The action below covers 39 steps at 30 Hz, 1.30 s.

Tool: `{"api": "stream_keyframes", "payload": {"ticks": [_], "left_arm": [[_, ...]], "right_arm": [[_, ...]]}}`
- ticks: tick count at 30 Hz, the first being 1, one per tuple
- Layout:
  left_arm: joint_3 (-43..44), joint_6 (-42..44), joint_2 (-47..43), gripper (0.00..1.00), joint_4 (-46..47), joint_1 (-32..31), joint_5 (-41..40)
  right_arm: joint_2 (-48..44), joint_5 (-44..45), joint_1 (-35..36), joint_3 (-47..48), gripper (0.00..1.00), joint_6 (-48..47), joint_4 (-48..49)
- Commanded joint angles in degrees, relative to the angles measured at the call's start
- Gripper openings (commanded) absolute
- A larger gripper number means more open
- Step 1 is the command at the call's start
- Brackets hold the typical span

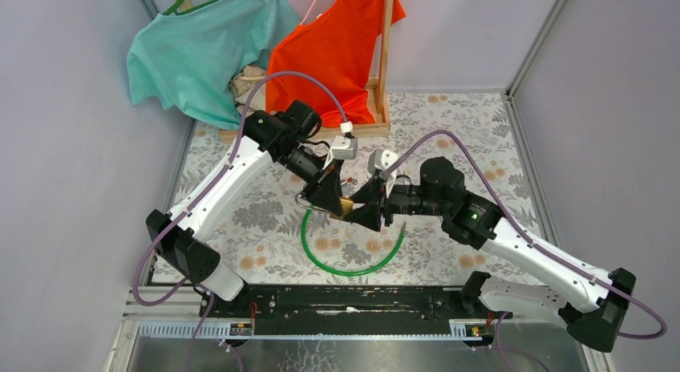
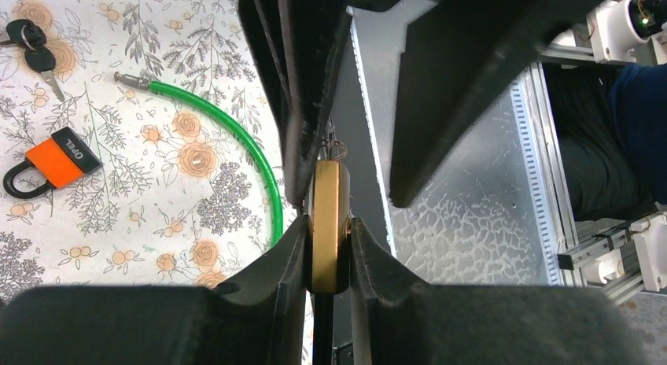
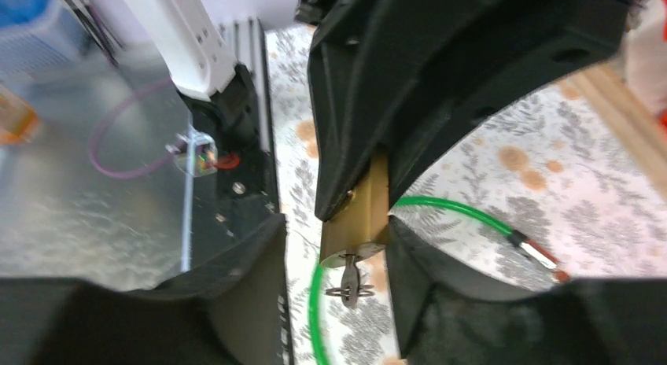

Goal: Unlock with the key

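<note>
A brass padlock [image 2: 329, 200] hangs above the floral table, and my left gripper [image 2: 329, 230] is shut on its flat sides. From above, the padlock [image 1: 346, 206] sits between the two grippers' tips. A small metal key [image 3: 348, 280] with a wire ring sticks out of the padlock's [image 3: 358, 215] underside. My right gripper [image 3: 337, 235] stands open around the key end of the lock. Its left finger [image 3: 259, 263] is clear of the key, and the right finger [image 3: 413, 270] is close beside the lock's corner.
A green cable loop [image 1: 353, 264] lies on the table under the grippers. An orange padlock [image 2: 59, 160] and black-headed keys [image 2: 31, 50] lie further off. Teal and orange shirts [image 1: 337, 43] hang on a wooden rack at the back. A metal rail [image 1: 345, 304] runs along the near edge.
</note>
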Motion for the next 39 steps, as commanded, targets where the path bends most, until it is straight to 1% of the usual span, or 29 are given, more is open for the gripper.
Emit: {"api": "stream_keyframes", "payload": {"ticks": [1, 2, 3, 6, 7, 8, 10, 12, 16, 17, 18, 19, 20, 21, 24, 25, 26, 29, 30, 32, 33, 36, 39], "left_arm": [[2.35, 5.23, -0.72, 0.0, -3.76, 0.35, 0.96], [2.33, 5.26, -0.78, 0.0, -3.76, 0.38, 0.93], [2.29, 5.36, -0.81, 0.0, -3.73, 0.35, 1.07], [2.32, 5.56, -1.07, 0.0, -3.73, 0.36, 1.26], [2.46, 5.59, -1.12, 0.0, -3.73, 0.32, 1.27], [2.4, 5.53, -1.07, 0.0, -3.73, 0.34, 1.22], [2.46, 5.45, -1.01, 0.0, -3.69, 0.39, 1.15], [2.58, 4.51, -0.98, 0.0, -3.02, 0.41, 0.79], [2.6, 3.37, -0.6, 0.0, -2.45, 0.34, 0.3], [2.51, 2.48, -0.59, 0.0, -1.74, 0.36, -0.13], [2.34, 1.41, -0.57, 0.0, -0.81, 0.42, -0.89], [2.08, -0.69, -0.52, 0.0, 0.72, 0.42, -1.9], [1.59, -2.79, -0.58, 0.02, 2.84, 0.43, -3.22], [1.08, -4.36, -0.5, 0.07, 4.48, 0.43, -4.64], [-1.19, -7.69, -0.68, 0.26, 9.69, 0.43, -10.29], [-2.14, -8.04, -0.68, 0.34, 11.31, 0.43, -12.89], [-2.87, -9.49, -0.58, 0.38, 11.87, 0.62, -15.06], [-3.61, -5.48, 0.21, 0.41, 9.31, 2.02, -15.93], [-3.69, -4.14, 0.46, 0.45, 7.98, 2.42, -15.65], [-3.86, 0.06, 0.7, 0.6, 4.66, 2.99, -15.37], [-4.28, 1.77, 0.57, 0.63, 3.45, 3.17, -15.38], [-6.83, 6.15, 0.18, 0.65, 1.08, 3.86, -16.13], [-11.19, 9.11, -1.46, 0.66, 2.88, 4.77, -18.82]], "right_arm": [[-0.27, -10.45, -5.9, -3.13, 0.45, 17.71, 14.84], [0.14, -11.11, -6.92, -3.61, 0.4, 19.18, 16.01], [0.65, -11.46, -7.42, -3.75, 0.37, 20.15, 16.57], [2.53, -12.09, -7.68, -3.27, 0.36, 21.82, 16.89], [3.22, -12.55, -7.69, -3.1, 0.34, 22.45, 17.16], [4.16, -12.91, -7.68, -2.95, 0.3, 23.09, 17.53], [5.47, -13.48, -7.76, -2.49, 0.26, 24.09, 17.85], [6.39, -13.99, -7.72, -1.81, 0.2, 23.92, 17.19], [6.47, -13.27, -7.73, -1.63, 0.17, 22.21, 13.41], [6.33, -12.63, -7.77, -1.68, 0.13, 21.93, 12.71], [6.24, -12.28, -7.72, -1.75, 0.05, 21.49, 12.08], [6.12, -12.07, -7.69, -1.8, 0.0, 21.02, 11.56], [5.91, -11.67, -7.79, -1.99, 0.0, 20.98, 11.52], [5.65, -11.03, -7.73, -2.22, 0.0, 21.31, 11.73], [5.51, -10.1, -7.77, -2.65, 0.0, 23.9, 12.86], [5.81, -10.27, -8.02, -2.49, 0.0, 25.0, 12.62], [6.2, -11.05, -8.46, -2.28, 0.0, 26.26, 12.44], [7.02, -14.63, -10.33, -3.71, 0.0, 32.02, 15.93], [7.0, -15.56, -10.93, -4.87, 0.0, 34.04, 17.96], [6.68, -16.3, -11.92, -6.8, 0.0, 36.63, 20.61], [6.6, -16.71, -12.4, -7.48, 0.0, 37.37, 21.35], [7.07, -18.01, -13.65, -8.72, 0.0, 39.52, 22.02], [7.43, -19.56, -14.78, -9.76, 0.0, 41.81, 23.32]]}}
